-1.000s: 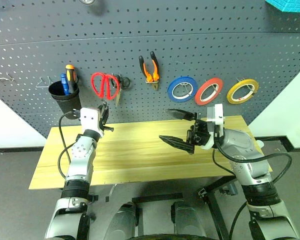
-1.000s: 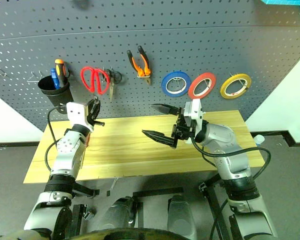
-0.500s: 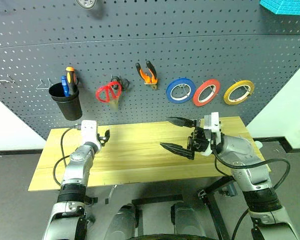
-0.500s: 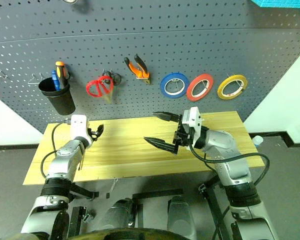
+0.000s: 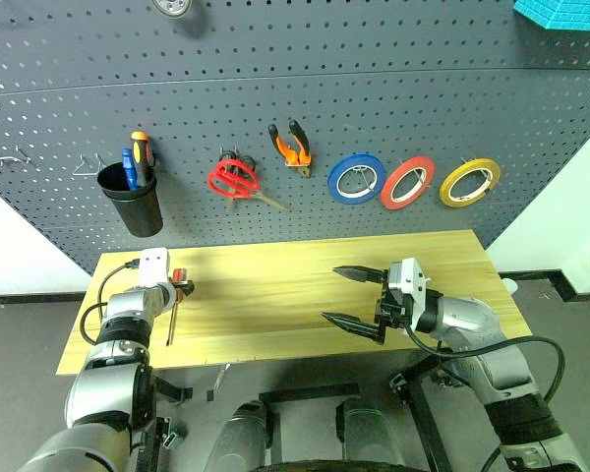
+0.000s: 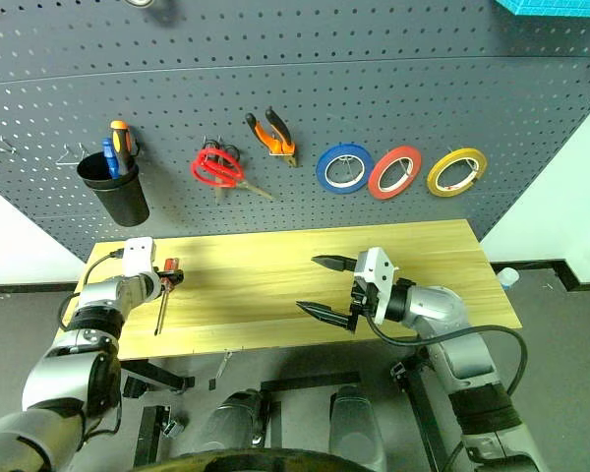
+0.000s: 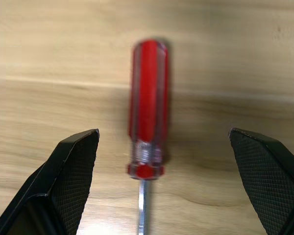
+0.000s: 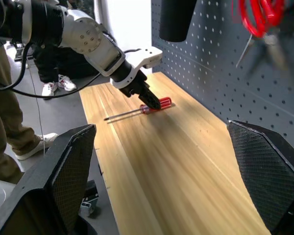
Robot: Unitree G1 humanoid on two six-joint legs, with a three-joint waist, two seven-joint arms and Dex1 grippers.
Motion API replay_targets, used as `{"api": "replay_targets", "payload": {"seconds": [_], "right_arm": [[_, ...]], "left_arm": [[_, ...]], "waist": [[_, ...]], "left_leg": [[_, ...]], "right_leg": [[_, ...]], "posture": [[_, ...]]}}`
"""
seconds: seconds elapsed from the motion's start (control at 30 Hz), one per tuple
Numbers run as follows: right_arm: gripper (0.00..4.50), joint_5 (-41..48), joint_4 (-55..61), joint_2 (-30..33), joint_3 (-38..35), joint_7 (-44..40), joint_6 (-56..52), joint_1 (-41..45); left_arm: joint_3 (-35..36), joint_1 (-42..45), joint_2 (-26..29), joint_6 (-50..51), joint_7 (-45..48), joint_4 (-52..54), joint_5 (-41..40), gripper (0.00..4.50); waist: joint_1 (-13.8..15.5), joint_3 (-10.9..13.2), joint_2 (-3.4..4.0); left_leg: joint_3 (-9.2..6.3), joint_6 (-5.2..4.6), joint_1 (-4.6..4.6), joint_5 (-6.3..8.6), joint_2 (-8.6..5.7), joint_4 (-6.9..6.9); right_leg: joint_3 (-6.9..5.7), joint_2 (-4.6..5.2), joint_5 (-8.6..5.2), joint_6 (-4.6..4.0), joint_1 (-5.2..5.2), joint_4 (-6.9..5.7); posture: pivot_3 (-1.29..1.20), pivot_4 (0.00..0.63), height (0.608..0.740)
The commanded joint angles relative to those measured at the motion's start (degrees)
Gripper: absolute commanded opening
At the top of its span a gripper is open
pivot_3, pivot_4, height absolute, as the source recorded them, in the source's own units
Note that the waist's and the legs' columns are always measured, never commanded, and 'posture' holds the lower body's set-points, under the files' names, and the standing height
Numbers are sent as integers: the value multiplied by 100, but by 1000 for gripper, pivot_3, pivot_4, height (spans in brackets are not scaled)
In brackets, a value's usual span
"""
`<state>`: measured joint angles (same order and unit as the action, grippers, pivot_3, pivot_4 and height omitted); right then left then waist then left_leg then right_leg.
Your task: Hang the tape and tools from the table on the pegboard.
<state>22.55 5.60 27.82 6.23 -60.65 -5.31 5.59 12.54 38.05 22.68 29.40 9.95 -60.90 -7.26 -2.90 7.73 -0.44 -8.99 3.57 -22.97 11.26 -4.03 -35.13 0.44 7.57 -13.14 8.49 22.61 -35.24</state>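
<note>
Red-handled screwdriver (image 5: 174, 301) lies flat on the bench (image 5: 275, 324) near its left end, handle toward the pegboard (image 5: 374, 98), shaft running back toward the near edge. Left tool (image 7: 161, 186), jaws wide apart, is poised just over the handle, one finger on either side of the long axis and neither touching; this arm is far nearer. Right tool (image 5: 354, 295), also spread and empty, hovers well apart over the bench's right half.

Grey floor (image 5: 20, 334) beneath a white wall (image 5: 10, 251) (black skirting along its foot), a teal block (image 5: 565, 12) overhead.
</note>
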Motion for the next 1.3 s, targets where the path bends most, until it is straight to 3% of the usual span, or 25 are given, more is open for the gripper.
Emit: {"api": "replay_targets", "payload": {"seconds": [0.03, 0.17, 0.23, 0.53, 0.6, 0.9, 1.03, 1.13, 1.3], "right_arm": [[4500, 14, 247, 40, -152, 106, 95, -74], [4500, 36, 347, 111, -217, 173, 87, -211], [4500, 37, 376, 140, -246, 189, 85, -265], [4500, 67, 473, 206, -269, 254, 42, -377], [4500, 63, 468, 202, -259, 266, 34, -363], [4500, 111, 469, 154, -224, 250, 15, -191], [4500, 763, 816, 124, -352, 144, -489, 52], [4500, 1131, 1005, 167, -384, 63, -838, 211], [4500, 1704, 1107, 219, -346, -216, -1435, 706]], "left_arm": [[108, 263, 186, -308, 80, -590, 7, 4425], [94, 349, 245, -531, 126, -962, 28, 4425], [119, 371, 268, -616, 120, -1068, 13, 4043], [143, 364, 279, -840, 113, -1213, 5, 1131], [146, 346, 282, -858, 113, -1222, 2, 703], [88, 213, 409, -804, 302, -974, 26, 700], [213, -91, 554, -312, 642, -160, -204, 700], [289, -541, 578, 260, 768, 844, -408, 700], [540, -2222, 554, 1728, 804, 4138, -979, 700]], "waist": [[-12, 1, -2], [-68, 3, -4], [-98, 5, -7], [-117, 7, -10], [-116, 7, -10], [-117, 7, -10], [-136, 12, -11], [-119, 12, -11], [-140, 12, -12]], "left_leg": [[0, 0, 0, 0, 0, 0], [0, 3, -3, 2, 0, -1], [0, 12, -5, 8, 0, -1], [0, 17, -12, 11, 0, 0], [0, 17, -12, 11, 0, -1], [0, 17, -14, 11, 0, -1], [0, 17, -21, 11, 2, 1], [-1, 17, -27, 11, 2, 2], [1, 7, -33, 6, 2, 11]], "right_leg": [[0, 0, 0, 0, 0, 0], [-1, 2, 0, 0, 0, 0], [-2, 4, -1, 0, 0, 1], [-2, 5, -1, 0, 8, 2], [-2, 6, -1, 0, 7, 2], [-2, 6, -1, 1, 9, 3], [-1, 5, -1, 0, 18, 3], [-1, 6, -1, 0, 25, 3], [9, 9, -1, -2, 36, 8]], "posture": [[-135, 111, 740], [-149, 117, 740], [-154, 119, 740], [-156, 122, 740], [-154, 122, 740], [-146, 116, 740], [-140, 111, 740], [-126, 109, 740], [-88, 103, 740]]}}
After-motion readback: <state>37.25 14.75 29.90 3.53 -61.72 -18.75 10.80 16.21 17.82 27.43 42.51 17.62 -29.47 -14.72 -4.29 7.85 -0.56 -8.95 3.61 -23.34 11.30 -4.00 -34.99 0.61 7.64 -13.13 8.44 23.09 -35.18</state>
